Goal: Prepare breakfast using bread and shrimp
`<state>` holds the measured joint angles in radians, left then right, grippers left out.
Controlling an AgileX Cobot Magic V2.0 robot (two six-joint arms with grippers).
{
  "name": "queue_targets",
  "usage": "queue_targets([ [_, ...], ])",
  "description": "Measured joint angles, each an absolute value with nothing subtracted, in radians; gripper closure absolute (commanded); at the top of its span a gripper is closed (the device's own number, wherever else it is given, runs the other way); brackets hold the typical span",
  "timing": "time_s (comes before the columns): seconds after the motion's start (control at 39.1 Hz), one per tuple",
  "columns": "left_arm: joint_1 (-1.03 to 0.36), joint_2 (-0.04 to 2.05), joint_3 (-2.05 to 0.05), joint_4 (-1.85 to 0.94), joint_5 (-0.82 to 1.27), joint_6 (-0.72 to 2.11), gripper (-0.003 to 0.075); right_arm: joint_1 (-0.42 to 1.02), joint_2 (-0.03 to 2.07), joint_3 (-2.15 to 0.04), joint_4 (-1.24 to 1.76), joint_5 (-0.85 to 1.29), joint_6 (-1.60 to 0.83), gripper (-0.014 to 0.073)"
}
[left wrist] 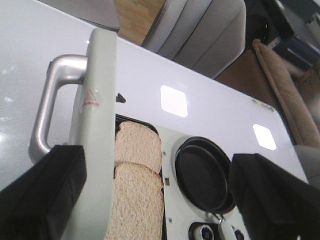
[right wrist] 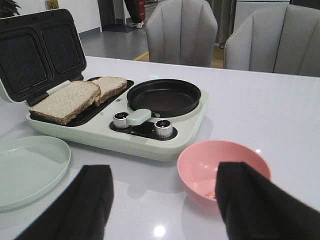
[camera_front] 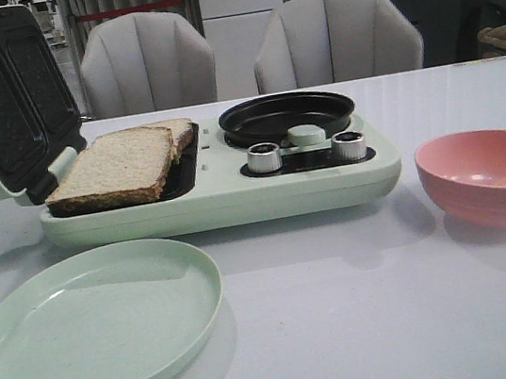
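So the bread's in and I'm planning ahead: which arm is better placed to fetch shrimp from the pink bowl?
Right. The right hand hangs open beside the pink bowl; the left hand is up above the lid.

Light fell evenly from overhead and the scene was moderately bright, with a cool grey cast. The glossy white table [left wrist: 210, 105] carried two square glare patches of ceiling lights in the left wrist view and a small bright spot in the right wrist view. Soft shadows lay under the pale green round plate [camera_front: 92, 323] and the pink bowl [camera_front: 489, 178]. The black fingers [right wrist: 85, 205] near each wrist camera were blurred. The front view looked slightly grainy and soft.
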<state>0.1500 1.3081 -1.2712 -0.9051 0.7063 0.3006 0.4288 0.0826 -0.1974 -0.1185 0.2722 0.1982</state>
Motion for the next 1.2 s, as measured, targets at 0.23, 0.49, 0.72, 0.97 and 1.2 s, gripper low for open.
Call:
queue_targets([
  [0.23,0.298,1.413,-1.276,-1.116,0.773,0.435,0.0198,0.429,0.083,-0.197,-0.118,0.272,0.198,0.0054],
  [0.49,0.308,1.524,-1.276,-1.144,0.782,0.474,0.0421,0.429,0.083,-0.197,-0.118,0.272,0.198,0.0054],
  [0.72,0.308,1.631,-1.276,-1.184,0.788,0.484,0.0421,0.429,0.083,-0.197,-0.118,0.272,0.198,0.0054],
  [0.97,0.308,1.721,-1.278,-1.341,0.861,0.602,0.0421,0.429,0.083,-0.197,-0.118,0.272,0.198,0.0054],
  [1.2,0.297,1.760,-1.278,-1.418,0.897,0.657,0.0421,0.429,0.083,-0.197,-0.118,0.272,0.198,0.0054],
])
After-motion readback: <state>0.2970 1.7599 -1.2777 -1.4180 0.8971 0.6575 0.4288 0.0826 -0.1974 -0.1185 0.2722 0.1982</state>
